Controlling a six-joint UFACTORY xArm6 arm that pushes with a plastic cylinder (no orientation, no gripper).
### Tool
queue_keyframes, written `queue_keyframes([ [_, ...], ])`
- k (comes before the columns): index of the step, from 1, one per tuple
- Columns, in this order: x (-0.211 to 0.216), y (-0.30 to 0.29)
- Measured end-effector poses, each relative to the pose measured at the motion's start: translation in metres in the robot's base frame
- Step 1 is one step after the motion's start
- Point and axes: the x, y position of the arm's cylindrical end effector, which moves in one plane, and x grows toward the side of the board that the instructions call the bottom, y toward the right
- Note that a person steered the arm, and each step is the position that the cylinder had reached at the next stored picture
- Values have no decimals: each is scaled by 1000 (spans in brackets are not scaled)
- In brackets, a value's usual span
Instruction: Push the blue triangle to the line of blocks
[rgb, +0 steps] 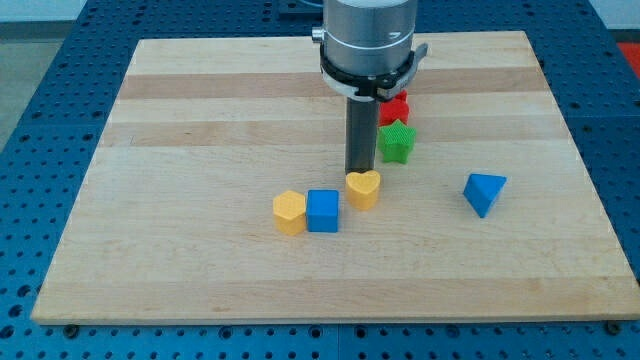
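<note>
My tip (358, 176) is sitting near the middle of the bench (200, 110), just behind the yellow heart block (364, 187) and touching it or very nearly so; as for the tool's state, it is a plain rod with nothing to spread or press together, and it is pinching nothing. Working outward, the green star block (396, 141) is lying just to the right of the rod, toward the bench's far edge, and a red block (397, 106), whose shape I cannot make out because the arm is partly hiding it, is sitting just behind the star. Toward the near edge and a little left of my tip, the blue cube (323, 211) and the yellow hexagonal block (289, 213) are resting side by side, touching. These five together are forming a loose, curving line running from the far middle down toward the near left. The blue triangle (484, 192) is standing apart from that line, well toward the bench's right edge and clear of my tip. I am judging that the push itself is not yet begun: the next move is calling for my tip to travel around to the triangle's right side and then drive it leftward toward the heart without scattering the line. Counting: two yellow blocks, two blue, one green, one red, six in all.
</note>
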Motion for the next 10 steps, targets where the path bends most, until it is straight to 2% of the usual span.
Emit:
queue_keyframes([
  [3,29,0],
  [5,7,10],
  [10,1,146],
])
